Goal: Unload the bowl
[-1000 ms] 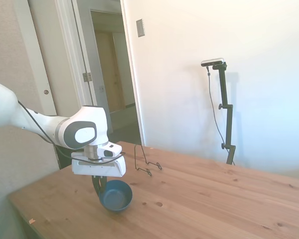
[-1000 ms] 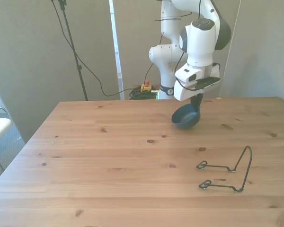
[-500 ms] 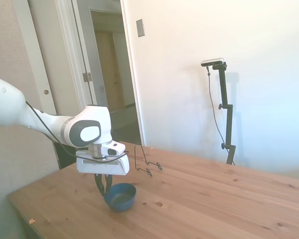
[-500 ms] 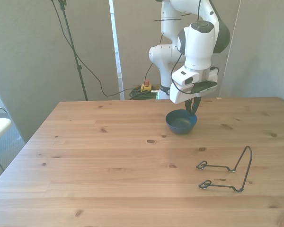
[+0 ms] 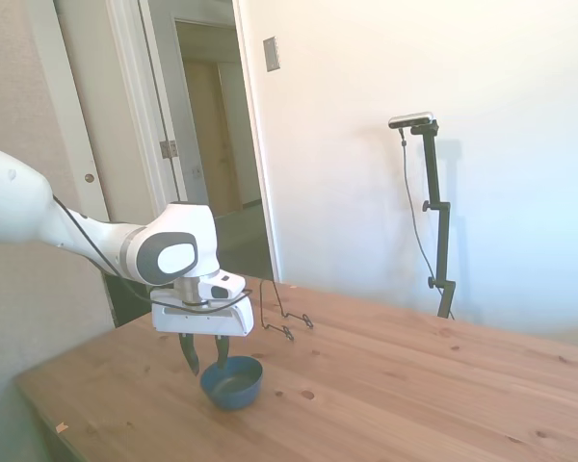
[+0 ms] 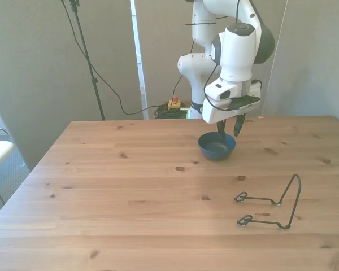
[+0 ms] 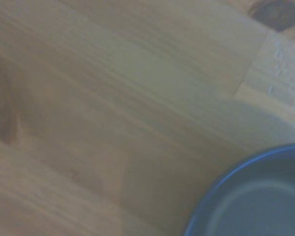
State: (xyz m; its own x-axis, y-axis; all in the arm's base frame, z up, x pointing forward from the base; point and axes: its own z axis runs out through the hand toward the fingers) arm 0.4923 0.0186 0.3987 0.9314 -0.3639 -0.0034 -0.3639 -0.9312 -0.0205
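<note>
The bowl (image 5: 231,381), dark blue and plain, sits upright on the wooden table (image 5: 414,385), toward the robot's end and a little to the front view's right of centre. The gripper (image 5: 204,354) hangs directly above the bowl's rim with its two dark fingers (image 5: 189,354) spread apart, one on each side of the rim, pinching nothing. In the front view the fingertips reach down to about rim height, but I can't tell whether either one touches the bowl.

The wrist view is blurry (close-up wood grain): just a curved piece of the bowl's blue rim and inner wall (image 7: 255,196) with bare planks around it, plus one dark knot (image 7: 275,12).

The thin black wire rack (image 6: 271,203) stands on the table well apart from the bowl, toward the front view's lower right.

No readable writing, logo or label on the bowl, arm or gripper in any view.
</note>
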